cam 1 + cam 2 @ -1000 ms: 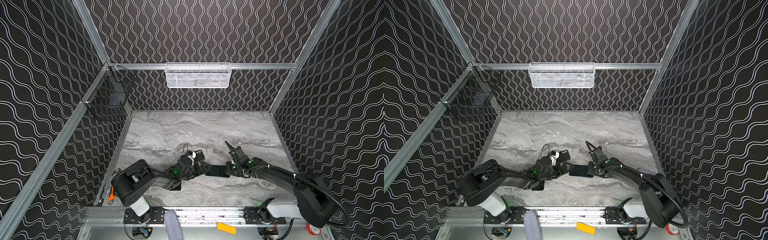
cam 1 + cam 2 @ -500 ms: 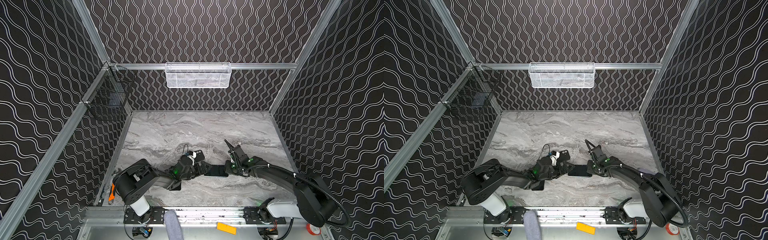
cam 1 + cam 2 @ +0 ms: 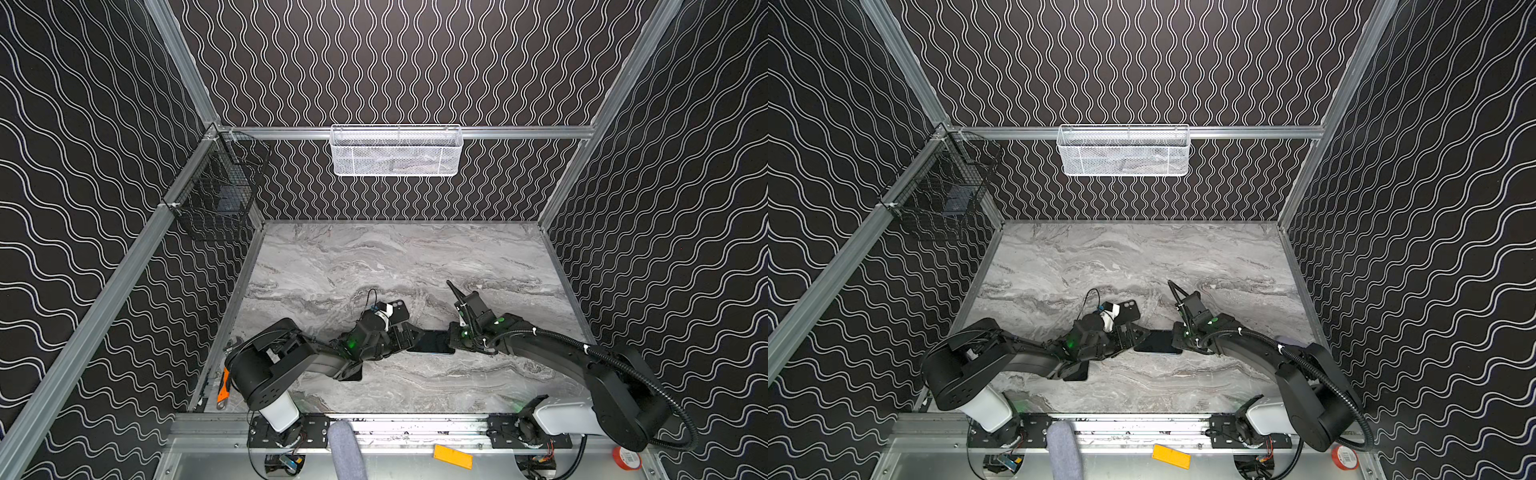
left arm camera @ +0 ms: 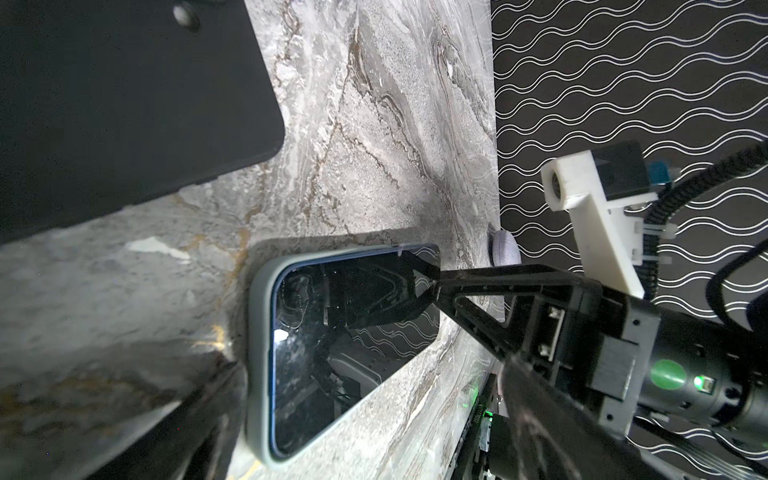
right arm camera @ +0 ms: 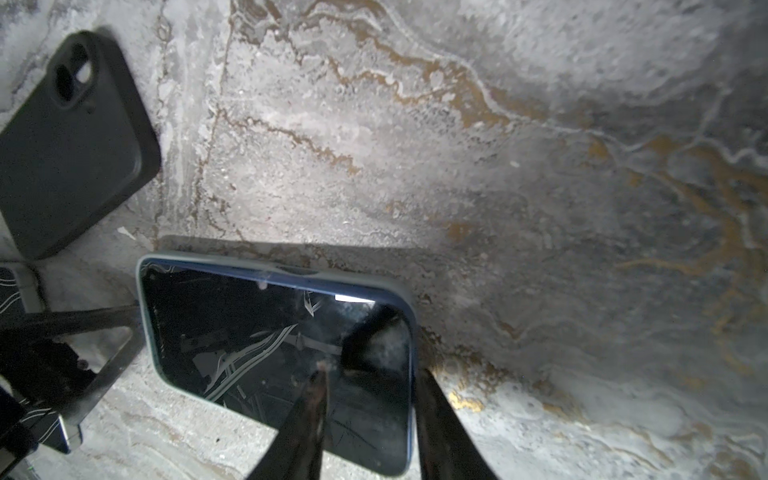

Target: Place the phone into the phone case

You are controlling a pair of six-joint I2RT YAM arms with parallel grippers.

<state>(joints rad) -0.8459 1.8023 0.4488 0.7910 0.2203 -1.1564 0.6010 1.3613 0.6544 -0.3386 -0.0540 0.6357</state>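
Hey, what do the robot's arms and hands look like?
The left arm and right arm: black, white base links, green wrist lights. A ribbed black cable follows the right arm. The left hand and right hand: slim black triangular-framed fingers.

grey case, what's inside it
The phone lies in the grey case, screen up, with only the case's rim showing along its edges. The case's floor and the phone's back are covered, so full seating cannot be confirmed.

Place: robot lab cell | Signs: metal frame (image 3: 519,132) is boxing patterned walls (image 3: 395,62) — rail (image 3: 415,417) is carrying left arm (image 3: 307,357), right arm (image 3: 552,349)
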